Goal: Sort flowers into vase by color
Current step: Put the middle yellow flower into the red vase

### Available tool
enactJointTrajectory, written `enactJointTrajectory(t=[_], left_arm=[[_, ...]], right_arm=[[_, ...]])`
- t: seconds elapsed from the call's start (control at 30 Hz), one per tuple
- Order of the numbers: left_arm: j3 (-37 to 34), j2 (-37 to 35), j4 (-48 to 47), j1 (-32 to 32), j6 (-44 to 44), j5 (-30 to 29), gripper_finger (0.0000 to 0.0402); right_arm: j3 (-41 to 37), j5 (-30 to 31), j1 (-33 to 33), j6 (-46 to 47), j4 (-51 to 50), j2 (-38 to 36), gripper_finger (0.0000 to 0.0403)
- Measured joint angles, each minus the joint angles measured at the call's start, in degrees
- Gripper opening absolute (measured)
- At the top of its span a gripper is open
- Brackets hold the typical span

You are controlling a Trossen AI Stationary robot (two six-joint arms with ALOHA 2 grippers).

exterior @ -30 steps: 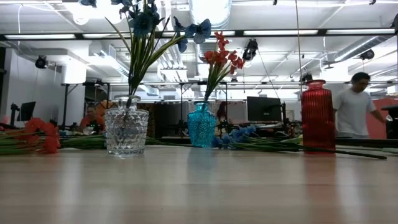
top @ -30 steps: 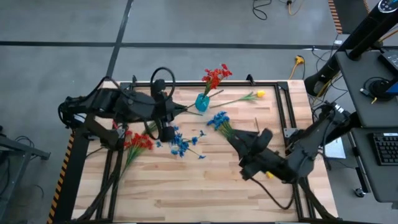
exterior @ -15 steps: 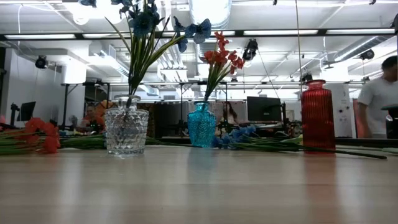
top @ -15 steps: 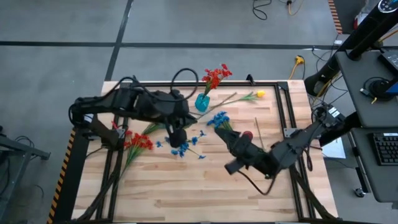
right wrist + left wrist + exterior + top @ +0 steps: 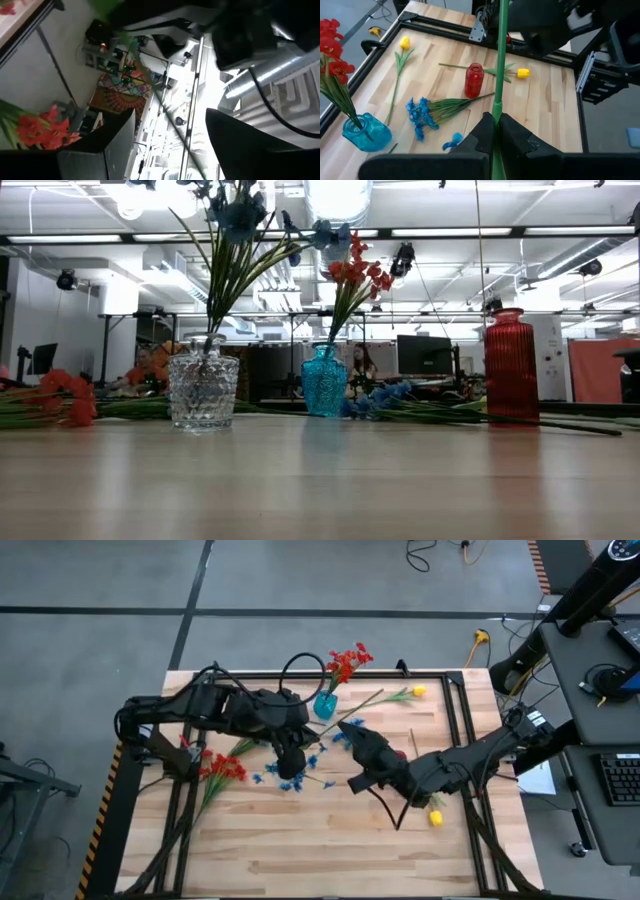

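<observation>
Table (image 5: 300, 860): both arms now meet over its middle.

Right arm: a second ago its gripper was already just right of the centre. It has since moved a little further left, which uncovered a yellow flower (image 5: 436, 818) at the near right. Right gripper (image 5: 170, 112) points level to the left with its fingers spread. A thin stalk crosses the gap, and I cannot tell if it touches either finger.

Left arm: has moved slightly right. Left gripper (image 5: 496, 122) is clenched on one green stem (image 5: 498, 60), held slanting toward the back right.

Vases:
- Clear vase, left of centre, holds blue.
- Blue vase (image 5: 365, 134), behind it, holds red.
- Red vase (image 5: 474, 80), to the right, looks empty.

Flowers: the blue head high over the clear vase has shifted slightly. Loose blue flowers (image 5: 420, 112) lie beside the red vase, and red flowers (image 5: 222, 768) lie at the left.

Judgement: a stem is being held up, and the right arm may be coming to take it. Most stems are still unsorted.
</observation>
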Motion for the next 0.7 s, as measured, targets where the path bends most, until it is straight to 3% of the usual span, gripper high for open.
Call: enactJointTrajectory(t=[0.4, 0.7], left_arm=[[0.0, 0.0, -0.7, -0.1, -1.5, 0.0, 0.0], [0.3, 0.1, -0.9, -0.1, -1.5, 0.0, 0.0002]], right_arm=[[0.0, 0.0, -4.9, 0.1, -0.6, 0.0, 0.0226], [0.0, 0.1, -5.8, -1.9, -0.8, 0.0, 0.0119]])
